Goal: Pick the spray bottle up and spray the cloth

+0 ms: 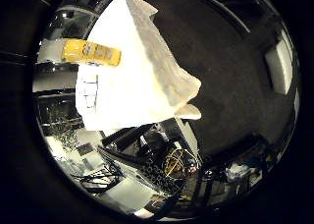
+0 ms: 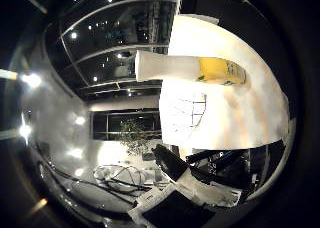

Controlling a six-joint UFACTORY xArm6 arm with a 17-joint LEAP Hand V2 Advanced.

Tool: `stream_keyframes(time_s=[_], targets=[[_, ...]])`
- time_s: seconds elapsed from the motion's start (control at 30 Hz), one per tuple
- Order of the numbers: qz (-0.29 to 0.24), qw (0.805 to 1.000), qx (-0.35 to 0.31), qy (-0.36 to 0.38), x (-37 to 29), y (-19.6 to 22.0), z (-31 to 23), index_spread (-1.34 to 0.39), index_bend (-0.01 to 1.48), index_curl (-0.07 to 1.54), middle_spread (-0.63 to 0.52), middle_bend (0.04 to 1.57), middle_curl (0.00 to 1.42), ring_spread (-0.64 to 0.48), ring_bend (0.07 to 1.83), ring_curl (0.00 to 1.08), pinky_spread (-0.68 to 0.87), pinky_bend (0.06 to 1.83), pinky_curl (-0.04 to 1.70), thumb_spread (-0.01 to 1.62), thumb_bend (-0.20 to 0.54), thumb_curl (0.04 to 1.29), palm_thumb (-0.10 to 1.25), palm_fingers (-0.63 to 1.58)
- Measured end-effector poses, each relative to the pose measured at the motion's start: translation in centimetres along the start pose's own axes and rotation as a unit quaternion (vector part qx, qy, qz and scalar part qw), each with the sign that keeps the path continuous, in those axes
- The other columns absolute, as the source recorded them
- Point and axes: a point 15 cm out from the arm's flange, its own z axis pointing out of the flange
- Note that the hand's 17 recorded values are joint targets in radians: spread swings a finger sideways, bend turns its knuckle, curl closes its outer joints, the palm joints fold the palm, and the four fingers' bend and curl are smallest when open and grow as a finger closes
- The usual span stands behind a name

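1. One yellow spray bottle (image 2: 192,69) stands on the white table (image 1: 122,94), beside one checked cloth (image 2: 187,108).
2. Both palm views show the bottle's white top.
3. Hand: can't tell, no fingers visible.

A white desk (image 2: 250,118) carries the things. A yellow bottle (image 2: 220,70) stands on it. Beside it lies a checked cloth (image 2: 187,108).
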Motion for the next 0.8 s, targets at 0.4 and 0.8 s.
stream_keyframes(time_s=[0.4, 0.8], targets=[[-0.021, 0.999, -0.013, -0.025, -2.8, -1.9, 3.7, -0.16, 0.15, 0.25, 0.17, 0.24, 0.34, 0.19, 0.34, 0.26, 0.32, 0.36, 0.31, 1.02, -0.025, 0.30, 0.50, 0.09], [-0.025, 0.999, -0.023, -0.034, -3.7, -2.9, 7.0, -0.15, 0.15, 0.26, 0.15, 0.25, 0.34, 0.18, 0.35, 0.26, 0.31, 0.35, 0.31, 1.02, -0.025, 0.30, 0.51, 0.12]])
